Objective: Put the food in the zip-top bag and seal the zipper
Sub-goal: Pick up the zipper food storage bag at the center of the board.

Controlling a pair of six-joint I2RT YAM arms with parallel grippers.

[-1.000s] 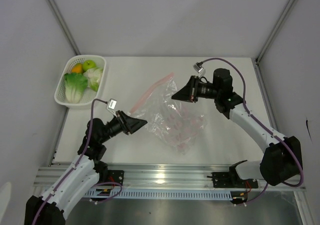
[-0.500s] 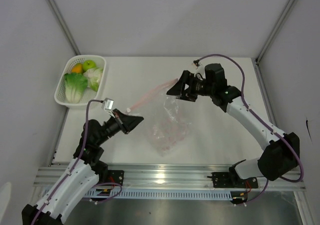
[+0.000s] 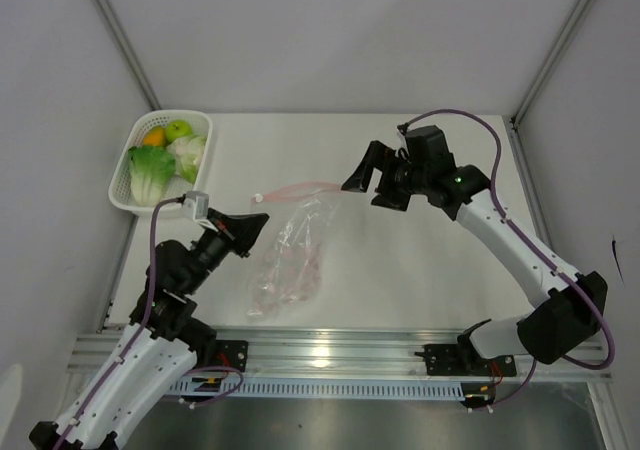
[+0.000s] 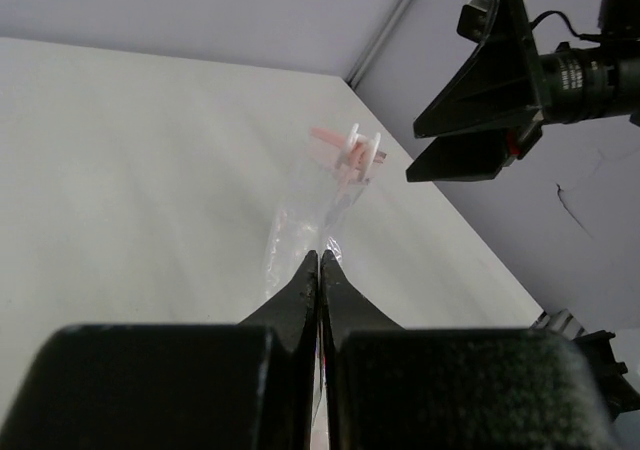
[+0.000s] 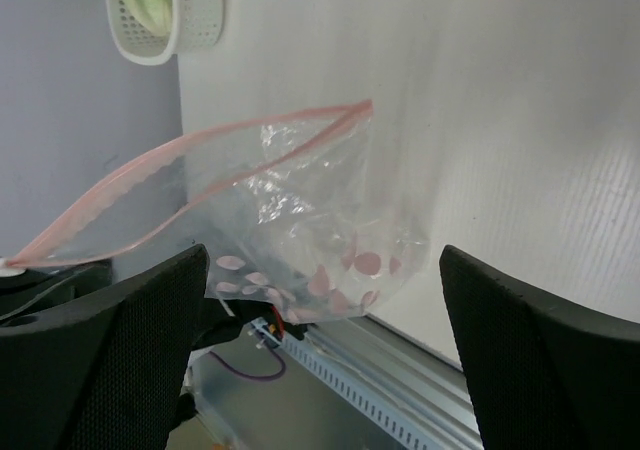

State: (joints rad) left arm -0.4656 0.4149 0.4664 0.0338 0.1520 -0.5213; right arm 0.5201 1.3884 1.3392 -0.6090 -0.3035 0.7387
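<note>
- The left gripper [image 4: 319, 262] is clamped fully shut. Its two fingers are pressed flat together on the clear film of the bag [image 3: 287, 255].
- Just past those fingertips sits the white slider [image 4: 362, 148], at the near end of the bag's mouth.
- The rest of the bag sags, crinkled, below and ahead of the fingers, over the table [image 3: 420, 260].
- From the slider, the pink zipper [image 3: 305, 187] stretches away from the left gripper towards the right gripper [image 3: 368, 182], and the mouth gapes open.
- The right gripper is spread wide and grips nothing. The zipper's far end lies just off its fingertips, and I can't tell if it touches.
- Well off to the left gripper's left stands a white basket [image 5: 200, 10]. It holds the apple [image 3: 180, 128], orange [image 3: 154, 137], cabbage [image 3: 150, 175] and cauliflower [image 3: 188, 153].
</note>
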